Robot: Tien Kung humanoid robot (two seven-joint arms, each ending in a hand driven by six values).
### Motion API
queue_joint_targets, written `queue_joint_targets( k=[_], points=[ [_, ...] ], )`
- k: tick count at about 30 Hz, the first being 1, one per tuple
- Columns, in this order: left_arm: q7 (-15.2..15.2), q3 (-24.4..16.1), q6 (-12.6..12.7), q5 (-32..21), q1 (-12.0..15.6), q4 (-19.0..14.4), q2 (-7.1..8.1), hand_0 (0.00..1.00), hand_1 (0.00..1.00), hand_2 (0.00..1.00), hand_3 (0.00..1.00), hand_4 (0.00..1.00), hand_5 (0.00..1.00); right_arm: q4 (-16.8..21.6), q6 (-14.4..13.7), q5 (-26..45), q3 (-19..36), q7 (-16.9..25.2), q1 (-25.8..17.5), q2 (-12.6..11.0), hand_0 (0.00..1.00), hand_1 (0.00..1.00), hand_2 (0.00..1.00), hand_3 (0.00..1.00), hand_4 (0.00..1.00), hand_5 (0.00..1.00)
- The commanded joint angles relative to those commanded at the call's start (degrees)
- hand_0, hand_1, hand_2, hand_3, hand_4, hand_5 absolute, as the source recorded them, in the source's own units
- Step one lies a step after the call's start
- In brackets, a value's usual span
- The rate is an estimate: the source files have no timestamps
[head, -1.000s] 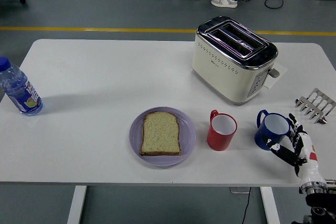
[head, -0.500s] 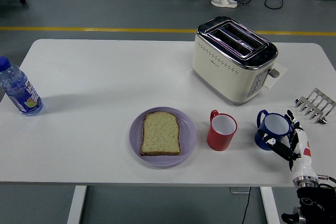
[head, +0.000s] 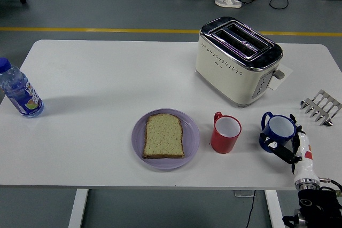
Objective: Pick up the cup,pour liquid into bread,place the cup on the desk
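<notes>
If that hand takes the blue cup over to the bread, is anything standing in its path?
Yes. The red mug stands upright between the blue cup and the purple plate holding the slice of bread. The right hand is already at the blue cup, with nothing between them.

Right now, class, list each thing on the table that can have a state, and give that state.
Blue cup: upright, right hand fingers around it.
Red cup: upright, untouched.
Bread: flat on purple plate.
Toaster: slots empty.
Bottle: upright, capped.
</notes>
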Motion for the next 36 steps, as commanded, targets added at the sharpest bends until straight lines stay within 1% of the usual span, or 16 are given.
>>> queue_joint_targets(
  k=[10, 11, 22, 23, 29, 30, 35, 36],
  points=[
    [0.00, 0.12, 0.01, -0.17, 0.06, 0.00, -0.04, 0.634, 0.647, 0.656, 0.508, 0.239, 0.847, -2.19, -1.28, 1.84, -0.82, 1.20, 1.15, 0.72, 0.983, 0.886, 0.970, 0.998, 0.996, 0.164],
    [0.00, 0.21, 0.02, -0.20, 0.10, 0.00, -0.04, 0.634, 0.647, 0.656, 0.508, 0.239, 0.848, -2.51, -1.46, 2.10, -0.88, 1.35, 1.29, 0.84, 0.982, 0.877, 0.963, 0.998, 0.989, 0.151],
    [-0.02, 0.75, 0.02, -0.48, 0.49, 0.04, -0.14, 0.634, 0.647, 0.656, 0.508, 0.239, 0.847, -4.41, -1.94, 3.59, -1.74, 2.45, 2.03, 1.38, 0.978, 0.871, 0.951, 0.998, 0.987, 0.149],
    [-0.02, 0.78, 0.02, -0.50, 0.52, 0.04, -0.15, 0.634, 0.647, 0.656, 0.508, 0.238, 0.848, -4.52, -1.96, 3.74, -1.85, 2.63, 2.08, 1.40, 0.945, 0.830, 0.928, 0.961, 0.976, 0.145],
    [-0.02, 1.11, 0.01, -0.65, 0.66, 0.05, -0.20, 0.634, 0.647, 0.656, 0.508, 0.238, 0.848, -5.42, -1.82, 4.85, -2.56, 3.39, 2.47, 1.51, 0.945, 0.830, 0.928, 0.961, 0.976, 0.145],
    [-0.03, 1.13, 0.01, -0.64, 0.67, 0.05, -0.20, 0.634, 0.648, 0.656, 0.508, 0.239, 0.847, -5.57, -1.75, 5.11, -2.64, 3.63, 2.54, 1.52, 0.910, 0.801, 0.884, 0.922, 0.953, 0.127],
    [-0.03, 1.24, 0.02, -0.65, 0.72, 0.06, -0.20, 0.634, 0.648, 0.656, 0.508, 0.239, 0.847, -6.35, -1.32, 6.24, -3.01, 4.78, 2.90, 1.56, 0.910, 0.801, 0.884, 0.922, 0.953, 0.127],
    [-0.03, 1.19, 0.02, -0.63, 0.68, 0.04, -0.19, 0.634, 0.647, 0.656, 0.508, 0.239, 0.847, -6.56, -1.16, 6.73, -3.11, 5.30, 3.02, 1.58, 0.876, 0.749, 0.828, 0.866, 0.927, 0.096]
  ],
)
